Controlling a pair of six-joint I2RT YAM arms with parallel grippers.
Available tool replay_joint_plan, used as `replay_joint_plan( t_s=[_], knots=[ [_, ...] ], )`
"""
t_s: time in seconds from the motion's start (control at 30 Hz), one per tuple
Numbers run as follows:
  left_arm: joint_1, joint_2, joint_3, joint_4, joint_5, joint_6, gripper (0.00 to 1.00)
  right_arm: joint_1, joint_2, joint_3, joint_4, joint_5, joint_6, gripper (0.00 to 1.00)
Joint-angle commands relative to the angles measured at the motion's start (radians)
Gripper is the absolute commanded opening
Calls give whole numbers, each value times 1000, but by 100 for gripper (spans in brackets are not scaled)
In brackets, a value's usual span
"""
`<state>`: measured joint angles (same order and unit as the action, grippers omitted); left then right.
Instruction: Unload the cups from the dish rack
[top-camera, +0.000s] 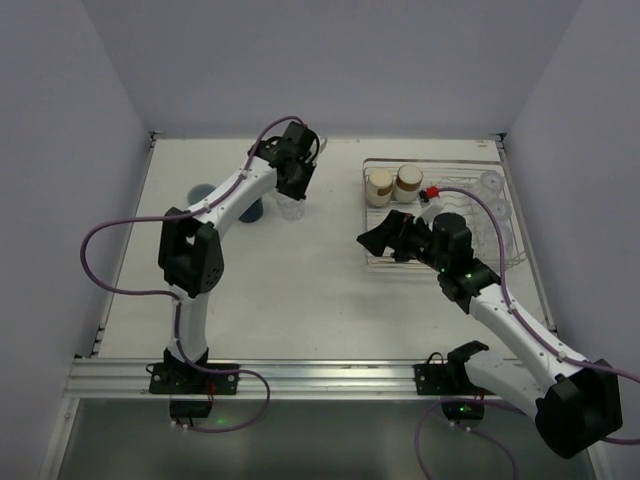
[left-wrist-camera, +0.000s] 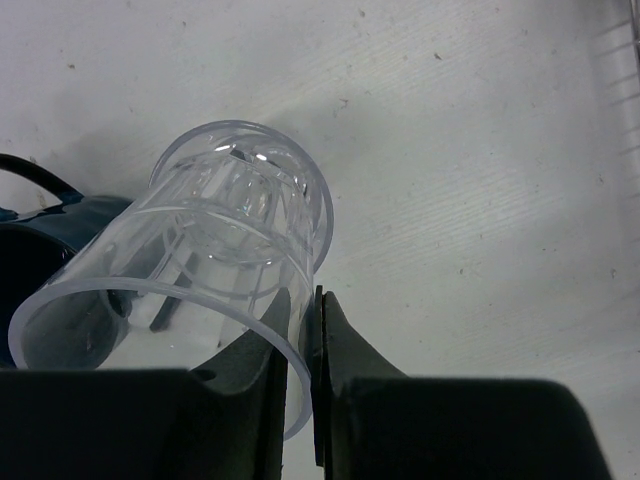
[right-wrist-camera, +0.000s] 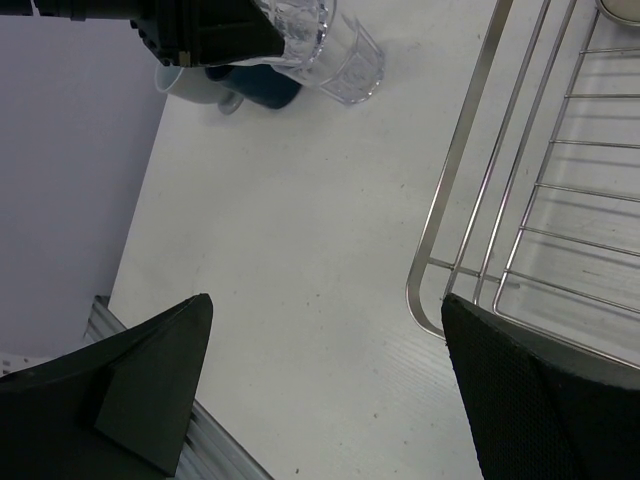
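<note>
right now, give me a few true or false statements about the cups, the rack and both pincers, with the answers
1. The left pincer is shut on the rim of a clear tumbler. True.
2. The right pincer grips a brown cup. False: it is open and empty, by a corner of the dish rack.
3. Two brown cups with cream tops sit in the dish rack. True.
4. The dark navy mug is inside the dish rack. False: it is on the table, outside the rack, beside the held tumbler.
</note>
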<state>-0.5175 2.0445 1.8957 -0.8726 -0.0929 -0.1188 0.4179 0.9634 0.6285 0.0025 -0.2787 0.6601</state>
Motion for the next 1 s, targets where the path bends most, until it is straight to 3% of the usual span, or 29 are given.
replay_joint_plan(
  t_s=[0.0,0.37,0.53,0.6,0.63,0.8,0.97],
  knots=[
    [-3,17,29,-14,2,42,16,1,9,31,8,19,-17,99],
    [-4,-6,31,9,-42,33,51,1,-8,57,-39,93,-36,99],
    [-6,-82,16,78,-15,-2,78,-1,-6,109,-113,197,-66,99],
    [-10,-160,-10,148,-10,-37,97,-1,9,155,-151,286,-97,97],
    [-21,-235,-59,188,-7,-44,100,1,36,174,-165,327,-109,94],
    [-50,-522,-272,479,71,-123,100,-27,133,290,-234,512,-169,85],
    [-53,-855,-580,616,212,-186,100,-106,265,405,-259,590,-194,83]
  ],
)
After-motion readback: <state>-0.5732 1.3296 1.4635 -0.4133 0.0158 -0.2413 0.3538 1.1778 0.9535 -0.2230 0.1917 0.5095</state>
